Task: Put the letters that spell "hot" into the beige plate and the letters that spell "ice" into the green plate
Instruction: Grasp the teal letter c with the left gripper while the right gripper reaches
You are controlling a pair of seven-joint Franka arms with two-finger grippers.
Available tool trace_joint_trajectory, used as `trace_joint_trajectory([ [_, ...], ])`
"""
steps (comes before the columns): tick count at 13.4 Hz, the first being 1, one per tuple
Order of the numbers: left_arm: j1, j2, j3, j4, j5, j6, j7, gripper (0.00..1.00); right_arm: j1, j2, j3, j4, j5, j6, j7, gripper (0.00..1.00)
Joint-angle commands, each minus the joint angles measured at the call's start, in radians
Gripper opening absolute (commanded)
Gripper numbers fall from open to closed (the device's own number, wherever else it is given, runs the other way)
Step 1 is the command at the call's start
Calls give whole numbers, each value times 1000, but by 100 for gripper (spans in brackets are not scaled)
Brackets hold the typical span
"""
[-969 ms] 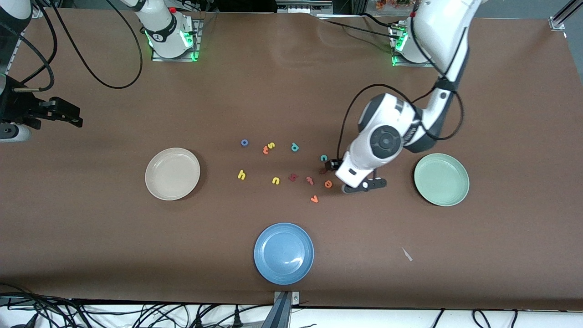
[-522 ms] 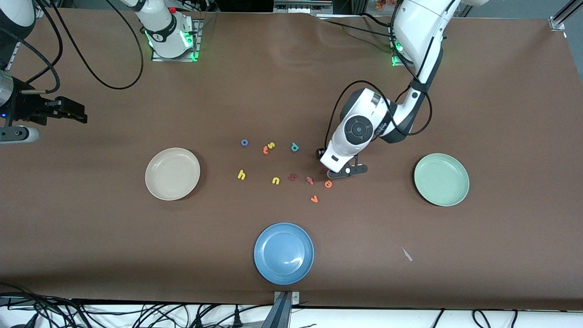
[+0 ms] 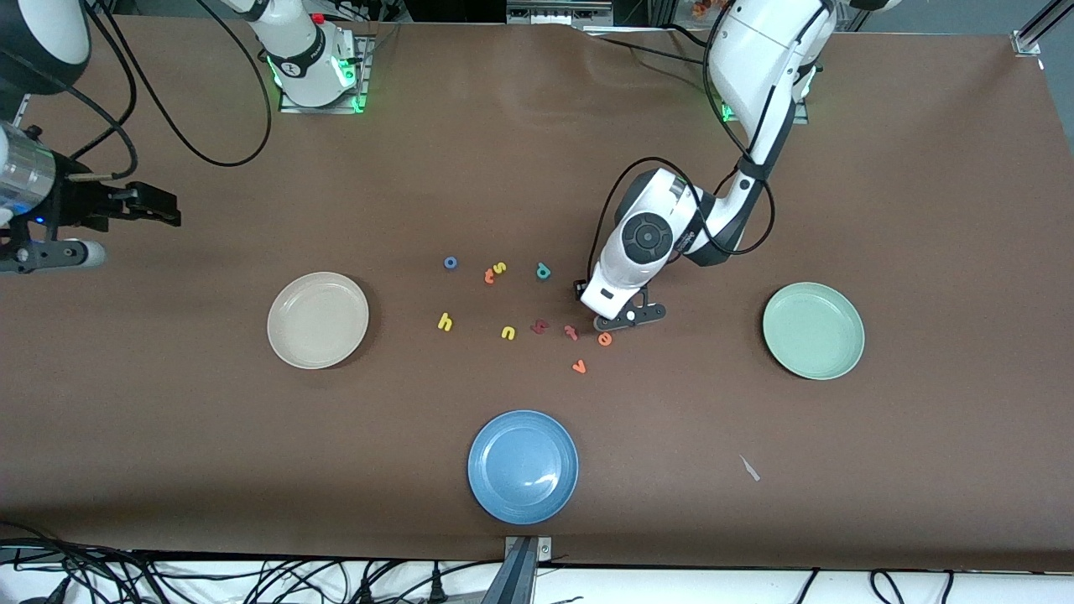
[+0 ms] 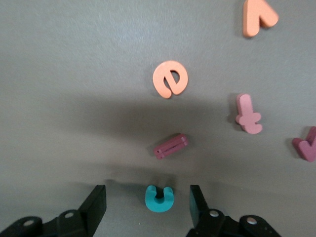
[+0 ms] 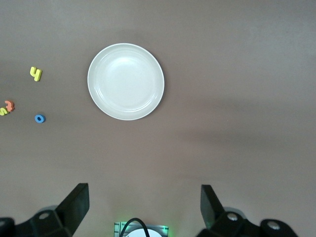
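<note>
1. Teal c (image 4: 159, 197) lies flat on the worktop (image 3: 839, 168), between the two fingers of the left pincer (image 4: 148, 207); a gap shows on each side, no contact.
2. Left pincer: low over the c, fingers apart, holding nothing.
3. Maroon i (image 4: 171, 146) lies just beside the c; orange e (image 3: 604, 339) lies past the i, nearer the front camera.
4. Green plate (image 3: 813, 330) holds no letters, well apart toward the left arm's end.
5. Yellow h (image 3: 445, 321), blue o (image 3: 450, 262) and orange t (image 3: 489, 276) lie on the worktop near the beige plate (image 3: 318, 320), which holds no letters.
6. Right pincer (image 5: 145, 202): wide, holding nothing, up over the worktop at the right arm's end; that arm moves in toward the beige plate.
7. Blue plate (image 3: 523, 466) sits nearest the front camera.
</note>
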State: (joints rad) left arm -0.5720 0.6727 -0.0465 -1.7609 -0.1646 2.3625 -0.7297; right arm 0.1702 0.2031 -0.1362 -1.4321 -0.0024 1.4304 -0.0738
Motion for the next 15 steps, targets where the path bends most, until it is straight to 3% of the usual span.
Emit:
trace_joint_trajectory([
  [1, -23, 8, 14, 1, -32, 9, -11, 75, 6, 30, 0, 13, 25, -5, 5, 100],
  [2, -28, 8, 14, 1, -32, 9, -26, 74, 8, 39, 1, 1, 51, 45, -4, 100],
  [4, -29, 8, 14, 9, -32, 9, -45, 67, -7, 41, 99, -72, 56, 158, 2, 100],
  [9, -29, 16, 14, 11, -32, 9, -54, 45, -92, 50, 302, -204, 33, 283, 188, 100],
  [15, -28, 15, 16, 14, -27, 9, -59, 13, -92, 75, 386, -487, 33, 643, 273, 100],
])
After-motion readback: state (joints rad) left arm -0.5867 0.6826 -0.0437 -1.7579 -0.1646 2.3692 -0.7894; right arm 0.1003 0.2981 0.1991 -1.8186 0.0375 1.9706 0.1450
